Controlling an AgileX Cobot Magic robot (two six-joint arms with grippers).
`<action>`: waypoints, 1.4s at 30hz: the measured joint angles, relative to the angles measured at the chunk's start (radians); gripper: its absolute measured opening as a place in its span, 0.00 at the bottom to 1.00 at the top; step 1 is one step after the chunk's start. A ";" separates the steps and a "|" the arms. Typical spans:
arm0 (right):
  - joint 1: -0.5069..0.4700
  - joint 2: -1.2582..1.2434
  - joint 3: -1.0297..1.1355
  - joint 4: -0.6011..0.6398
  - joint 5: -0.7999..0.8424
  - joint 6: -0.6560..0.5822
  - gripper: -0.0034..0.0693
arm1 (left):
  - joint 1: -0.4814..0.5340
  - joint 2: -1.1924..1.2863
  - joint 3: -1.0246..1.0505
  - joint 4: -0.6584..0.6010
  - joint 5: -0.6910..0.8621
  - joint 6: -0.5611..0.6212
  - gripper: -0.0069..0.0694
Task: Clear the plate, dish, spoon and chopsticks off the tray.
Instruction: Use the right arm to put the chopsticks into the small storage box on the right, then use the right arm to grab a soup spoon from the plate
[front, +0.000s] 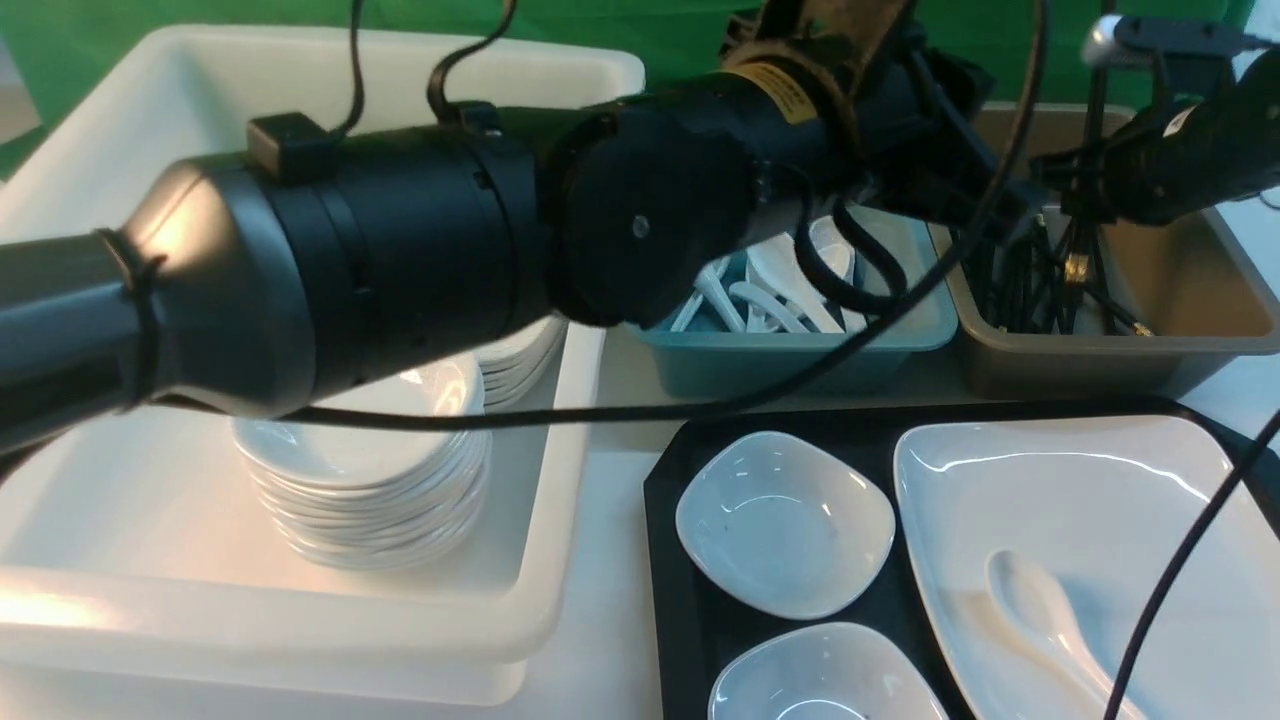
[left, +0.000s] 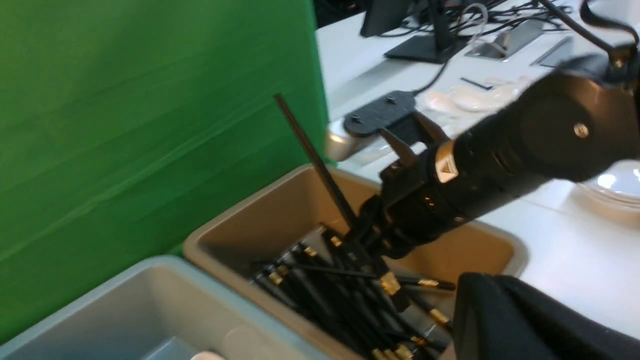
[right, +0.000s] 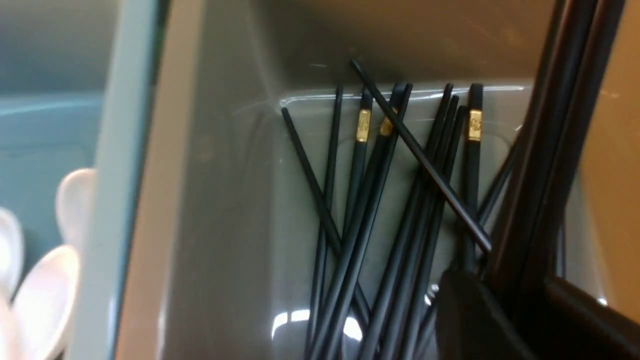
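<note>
A white table (front: 610, 560) runs to a green backdrop (front: 680, 30) at twelve o'clock. At nine, a white bin (front: 100, 620) holds stacked dishes (front: 370, 490), half hidden by the left arm (front: 350, 260). The left gripper (left: 480, 305) is clenched. A blue bin (front: 800, 355) sits at centre. At two, the right gripper (left: 365, 237) grasps the chopsticks (left: 310, 145) inside a brown bin (front: 1180, 350). At five, the tray (front: 670, 560) bears two small dishes (front: 785, 520), the plate (front: 1090, 500) and, on it, the spoon (front: 1040, 600).

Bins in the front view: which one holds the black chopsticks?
The brown bin, farthest right; the blue bin beside it holds white spoons, and the white bin holds stacked dishes.
</note>
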 joint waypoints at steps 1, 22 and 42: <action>0.000 0.005 -0.001 0.000 -0.008 0.000 0.26 | 0.015 0.000 0.000 -0.002 0.011 -0.011 0.09; 0.033 -0.388 0.064 0.000 0.877 -0.082 0.23 | 0.132 0.000 -0.024 -0.007 0.673 -0.201 0.09; 0.239 -0.528 0.871 -0.005 0.445 -0.096 0.72 | 0.088 0.000 -0.025 -0.020 1.043 -0.076 0.09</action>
